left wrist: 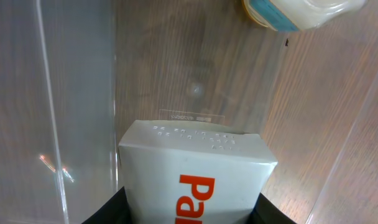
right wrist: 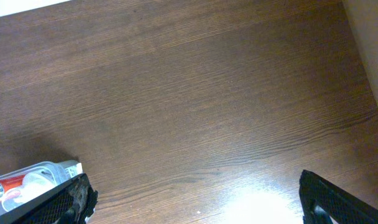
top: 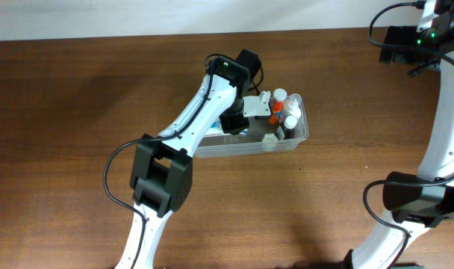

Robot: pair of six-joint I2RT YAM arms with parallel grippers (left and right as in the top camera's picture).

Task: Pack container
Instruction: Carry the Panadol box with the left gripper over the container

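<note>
Container (top: 234,148) (clear tub, rounded corners, rim) sits mid-table (top: 78,90), long side running across the overhead view.

Left arm (top: 190,119) comes over the container's near wall and dips inside. Left gripper (left wrist: 189,211) is clenched on the box (left wrist: 195,174), with a dark finger showing at each lower corner of the wrist view and the box wedged between them.

Right arm (top: 447,112) stands well apart from the container, off its bottle end. Right gripper (right wrist: 194,186) is released: fingers spread wide, nothing between them, bare table underneath. One corner of the container just shows at the lower left edge of that wrist view.

Box is white with orange lettering (only "Pa" readable) and a row of embossed dots on the end flap. It's inside the container, between the translucent side walls. Can't tell if it touches the floor.

Bottles (top: 283,110): small cluster, one orange, one dark, one clear or whitish, with pale caps, upright inside the container at the end toward the right arm, near the left gripper.

One more bottle (left wrist: 295,12), pale with a bluish band, shows ahead of the box in the left wrist view, apart from it (mostly cropped).

Small pale piece (top: 270,140) sits at the container's near wall, below the cluster. Too small to identify.
</note>
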